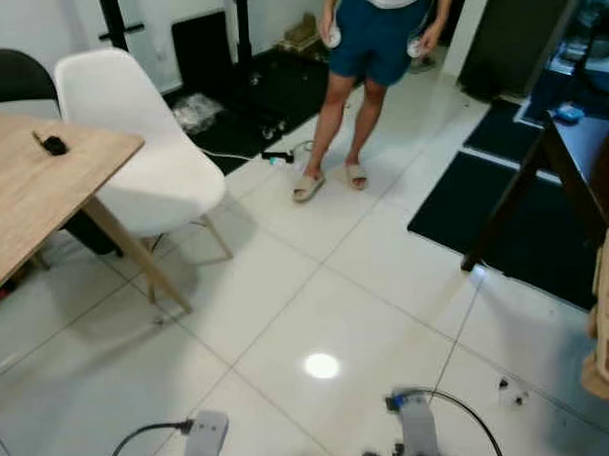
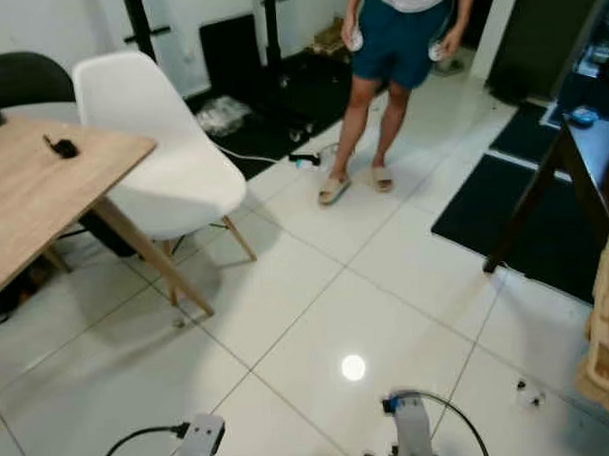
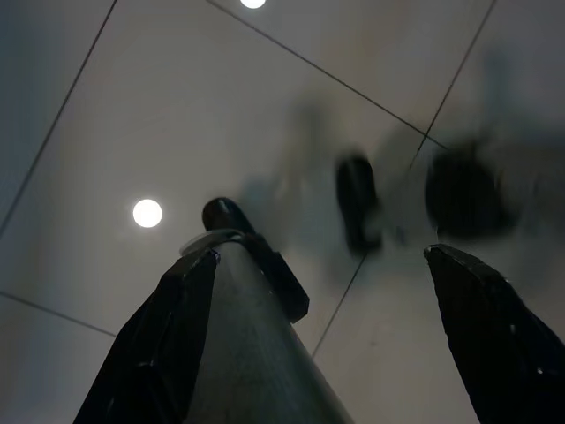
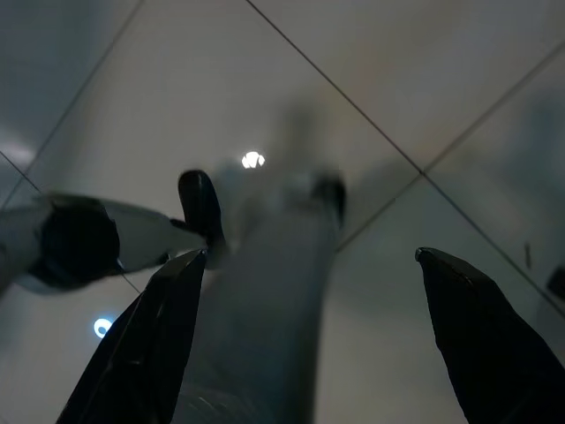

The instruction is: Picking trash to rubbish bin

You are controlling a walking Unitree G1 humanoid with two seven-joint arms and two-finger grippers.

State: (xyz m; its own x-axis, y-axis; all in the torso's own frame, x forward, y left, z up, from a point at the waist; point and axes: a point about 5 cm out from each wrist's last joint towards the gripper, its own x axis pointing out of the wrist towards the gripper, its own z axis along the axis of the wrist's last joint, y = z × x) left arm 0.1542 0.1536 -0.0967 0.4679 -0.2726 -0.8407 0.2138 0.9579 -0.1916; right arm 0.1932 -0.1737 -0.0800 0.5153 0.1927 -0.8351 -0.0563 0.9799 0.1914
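White floor tiles showed no bin, and the only likely trash was a small dark scrap near right; left claw and right claw hung wide open, empty, so nothing was picked up yet.
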